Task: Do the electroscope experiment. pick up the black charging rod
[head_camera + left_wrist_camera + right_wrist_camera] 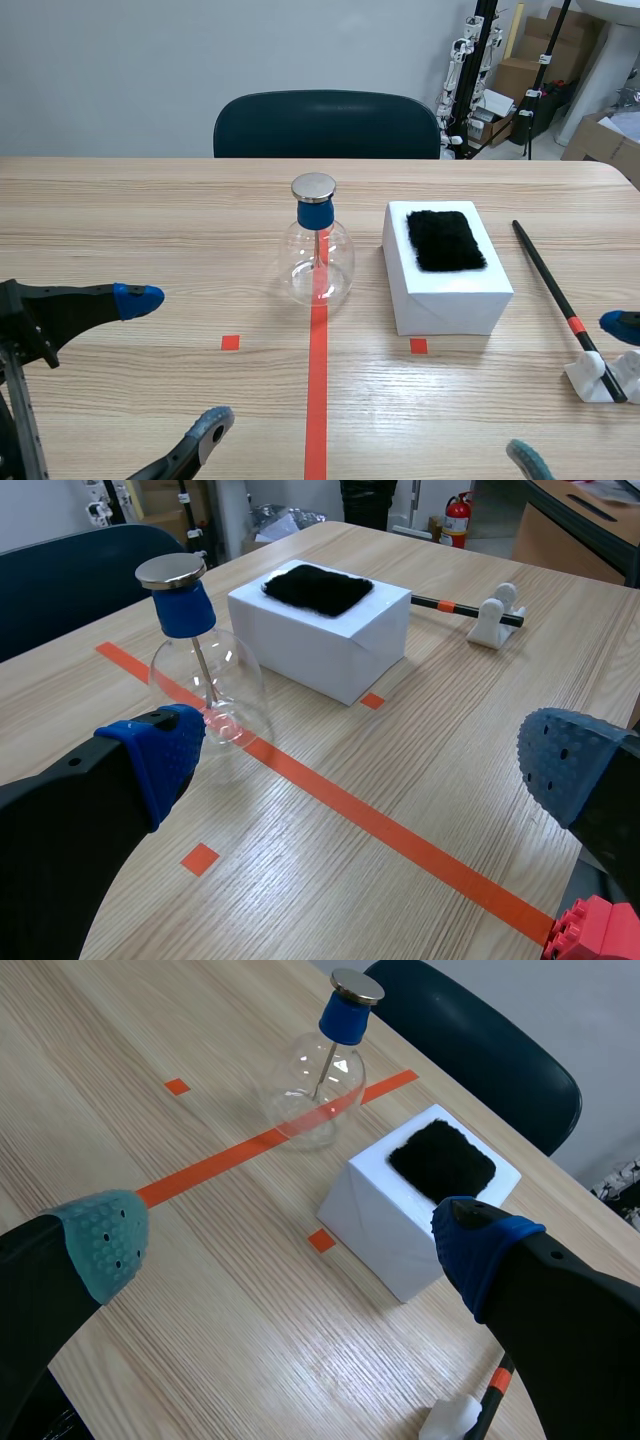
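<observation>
Black charging rod (548, 280) lies right of white box (450, 298), long axis running away from us, near end on white stand (592, 380). Right gripper (290, 1248) wide open, empty — stand just beside it. Left gripper (360, 770) gaping, empty too — well apart. We'd call it right arm's pick.

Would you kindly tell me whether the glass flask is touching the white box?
Apart. The scene view shows a strip of bare table between the glass flask and the white box.

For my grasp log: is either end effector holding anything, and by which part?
Nothing: left end effector and right end effector are open; the black rod lies untouched.
</observation>
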Motion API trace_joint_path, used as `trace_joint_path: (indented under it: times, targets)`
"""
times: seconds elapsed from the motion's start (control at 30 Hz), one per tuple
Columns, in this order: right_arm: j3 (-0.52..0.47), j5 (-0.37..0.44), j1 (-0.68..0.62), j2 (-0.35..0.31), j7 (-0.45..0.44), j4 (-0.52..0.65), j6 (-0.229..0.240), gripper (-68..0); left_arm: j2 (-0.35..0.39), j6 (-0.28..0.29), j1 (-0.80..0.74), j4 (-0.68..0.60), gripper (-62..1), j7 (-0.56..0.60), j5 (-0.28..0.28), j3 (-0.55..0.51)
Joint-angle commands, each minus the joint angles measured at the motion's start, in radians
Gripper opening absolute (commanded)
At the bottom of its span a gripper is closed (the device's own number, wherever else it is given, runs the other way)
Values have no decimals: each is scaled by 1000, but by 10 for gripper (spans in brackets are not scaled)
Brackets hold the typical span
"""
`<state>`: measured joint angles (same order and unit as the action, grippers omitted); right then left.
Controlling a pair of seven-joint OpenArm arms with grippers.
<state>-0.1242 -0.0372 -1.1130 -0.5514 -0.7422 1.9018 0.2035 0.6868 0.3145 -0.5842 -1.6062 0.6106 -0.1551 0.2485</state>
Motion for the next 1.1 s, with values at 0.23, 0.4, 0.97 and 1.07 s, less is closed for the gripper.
trace_joint_path:
  times: [0.23,0.4,0.97,1.07]
  targets:
    - [-13,14,196,-5,121,15,45,-99,-5,2,3,-13,14,19,-10,0]
    - [-11,28,319,-5,262,15,129,-99,-5,2,3,-13,14,19,-10,0]
    - [-8,413,632,-4,879,15,172,-99,-11,-17,14,-5,14,21,-10,-3]
    - [8,440,692,-5,1046,12,171,-99,-33,-17,42,38,14,26,-9,-4]
